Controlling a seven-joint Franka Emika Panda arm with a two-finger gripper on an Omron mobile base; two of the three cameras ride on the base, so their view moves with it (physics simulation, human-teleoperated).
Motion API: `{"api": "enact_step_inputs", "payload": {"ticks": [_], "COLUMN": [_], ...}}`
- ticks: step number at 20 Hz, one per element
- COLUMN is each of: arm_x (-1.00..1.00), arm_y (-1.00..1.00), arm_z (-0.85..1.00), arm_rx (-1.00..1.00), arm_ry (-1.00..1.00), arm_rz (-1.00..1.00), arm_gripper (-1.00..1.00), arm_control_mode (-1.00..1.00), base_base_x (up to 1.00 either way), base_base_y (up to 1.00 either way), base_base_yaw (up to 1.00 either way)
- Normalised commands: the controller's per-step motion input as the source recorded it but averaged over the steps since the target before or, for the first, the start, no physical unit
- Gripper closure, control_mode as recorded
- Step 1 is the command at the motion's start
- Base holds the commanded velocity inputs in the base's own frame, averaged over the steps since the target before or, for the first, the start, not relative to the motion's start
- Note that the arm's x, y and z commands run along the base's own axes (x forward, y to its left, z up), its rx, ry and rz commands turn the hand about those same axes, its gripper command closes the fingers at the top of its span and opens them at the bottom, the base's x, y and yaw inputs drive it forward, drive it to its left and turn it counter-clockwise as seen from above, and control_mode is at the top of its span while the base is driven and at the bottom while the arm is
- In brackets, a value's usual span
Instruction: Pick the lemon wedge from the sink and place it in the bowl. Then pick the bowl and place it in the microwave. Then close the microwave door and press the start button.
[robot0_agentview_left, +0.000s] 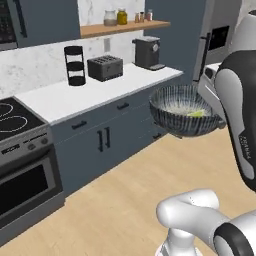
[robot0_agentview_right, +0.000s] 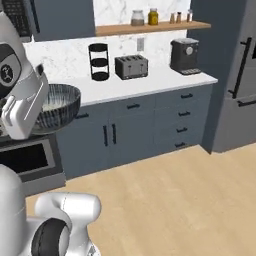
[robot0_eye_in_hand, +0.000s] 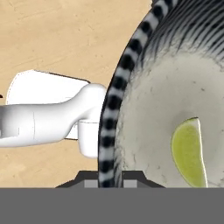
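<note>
Carrying the wide round bowl (robot0_agentview_left: 186, 111), dark blue-black streaked outside and pale speckled inside, I have it lifted clear over the wooden floor (robot0_agentview_left: 115, 200), in front of the white bench (robot0_agentview_left: 90, 92) and its blue-grey cabinets (robot0_agentview_left: 107, 137). My hand (robot0_eye_in_hand: 108, 181) is pinched narrow on the bowl's rim, the striped edge running down between the two dark tips. The small yellow-green lemon wedge (robot0_eye_in_hand: 189, 151) lies on the bowl's pale floor, near the side closest to my hand.

So I judge the first step done: the wedge is in the bowl, and the bowl is picked up. Left to do: set the bowl in the microwave, shut its door and press start. A black appliance corner (robot0_agentview_left: 7, 25) sits high above the bench's stovetop (robot0_agentview_left: 12, 120) end; I cannot tell whether that is the microwave.

No brand, label or writing is legible anywhere except FRANKA on my arm.
</note>
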Motion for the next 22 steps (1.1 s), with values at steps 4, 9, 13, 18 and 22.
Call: {"api": "enact_step_inputs", "payload": {"ticks": [4,9,13,18,22], "arm_x": [0.0,0.0,0.0,0.0,0.0], "arm_y": [0.0,0.0,0.0,0.0,0.0], "arm_z": [0.0,0.0,0.0,0.0,0.0], "arm_rx": [0.0,0.0,0.0,0.0,0.0], "arm_ry": [0.0,0.0,0.0,0.0,0.0], "arm_rz": [0.0,0.0,0.0,0.0,0.0], "arm_gripper": [1.0,1.0,1.0,1.0,1.0], "arm_control_mode": [1.0,1.0,1.0,1.0,1.0], "base_base_x": [0.56,0.72,0.69,0.38,0.34], "base_base_y": [0.5,0.88,1.0,0.95,0.21], "base_base_yaw": [0.57,0.36,0.2,0.21,0.21]}}
